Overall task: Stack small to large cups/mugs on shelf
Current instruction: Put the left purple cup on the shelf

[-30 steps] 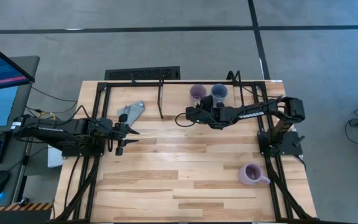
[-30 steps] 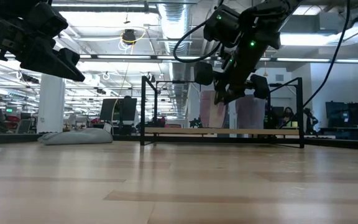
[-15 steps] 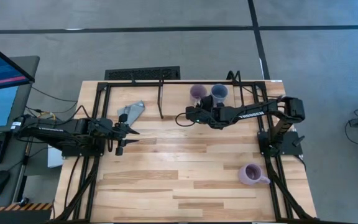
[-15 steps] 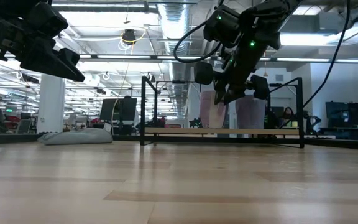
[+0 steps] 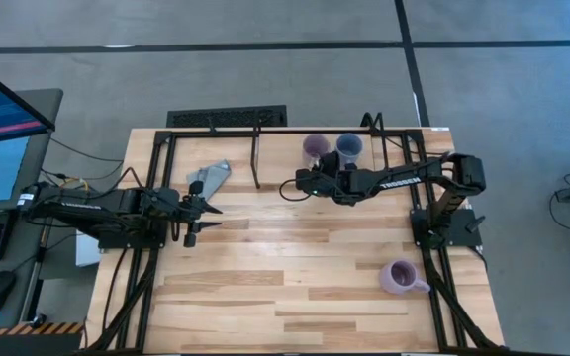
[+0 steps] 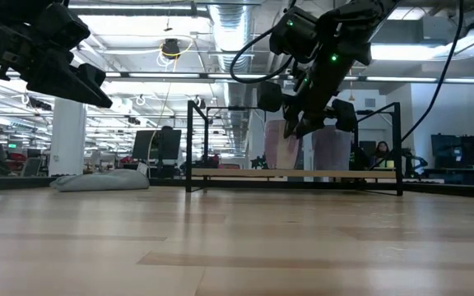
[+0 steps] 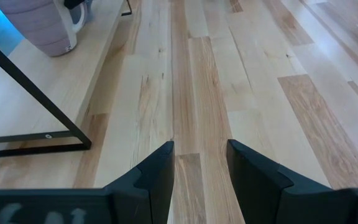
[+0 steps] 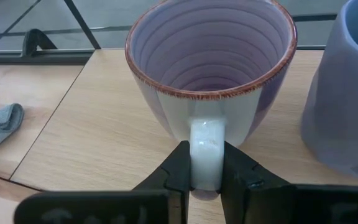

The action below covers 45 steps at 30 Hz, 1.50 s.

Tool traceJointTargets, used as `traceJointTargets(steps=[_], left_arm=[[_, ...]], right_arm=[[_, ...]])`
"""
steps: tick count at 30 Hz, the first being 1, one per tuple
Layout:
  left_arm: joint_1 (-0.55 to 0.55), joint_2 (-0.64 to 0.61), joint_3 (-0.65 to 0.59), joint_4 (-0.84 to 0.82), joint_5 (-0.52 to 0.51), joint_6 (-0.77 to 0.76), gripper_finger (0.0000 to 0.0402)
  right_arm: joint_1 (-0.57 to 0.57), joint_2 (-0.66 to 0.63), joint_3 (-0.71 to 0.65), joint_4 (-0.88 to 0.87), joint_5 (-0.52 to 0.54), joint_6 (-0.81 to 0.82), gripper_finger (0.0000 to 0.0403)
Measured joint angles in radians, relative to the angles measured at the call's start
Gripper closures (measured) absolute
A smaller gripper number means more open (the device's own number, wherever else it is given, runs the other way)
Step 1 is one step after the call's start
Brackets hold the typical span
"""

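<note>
The tabletop [image 5: 295, 257] is pale, matt wood in planks, the shelf [image 6: 295, 174] is a light wooden board under thin black metal tubing, the purple mug [image 8: 211, 74] looks like glazed, ribbed ceramic, and the grey wedge [image 5: 211, 178] looks like soft cloth.

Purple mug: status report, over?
Right gripper shut on purple mug handle, on shelf beside blue mug. Left gripper open, idle. Lilac mug waiting. Nothing blocking.

Wooden table [image 5: 295, 267] – shelf [image 5: 364, 163], lilac mug [image 5: 400, 277], grey wedge [image 5: 211, 178]

no visible change, nothing moved
</note>
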<state>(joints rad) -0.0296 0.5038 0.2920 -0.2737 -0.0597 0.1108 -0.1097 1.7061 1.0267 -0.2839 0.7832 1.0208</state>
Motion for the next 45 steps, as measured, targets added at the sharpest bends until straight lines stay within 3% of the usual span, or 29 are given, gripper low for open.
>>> traceJointTargets(steps=[9,25,45], left_arm=[[0.0,0.0,0.0,0.0,0.0,0.0,0.0262],[0.0,0.0,0.0,0.0,0.0,-0.001,0.0262],[0.0,0.0,0.0,0.0,0.0,-0.002,0.0262]], right_arm=[[0.0,0.0,0.0,0.0,-0.004,0.001,0.0328],[0.0,-0.001,0.001,0.002,-0.022,0.001,0.026],[0.0,-0.001,0.001,0.028,-0.049,0.001,0.0257]])
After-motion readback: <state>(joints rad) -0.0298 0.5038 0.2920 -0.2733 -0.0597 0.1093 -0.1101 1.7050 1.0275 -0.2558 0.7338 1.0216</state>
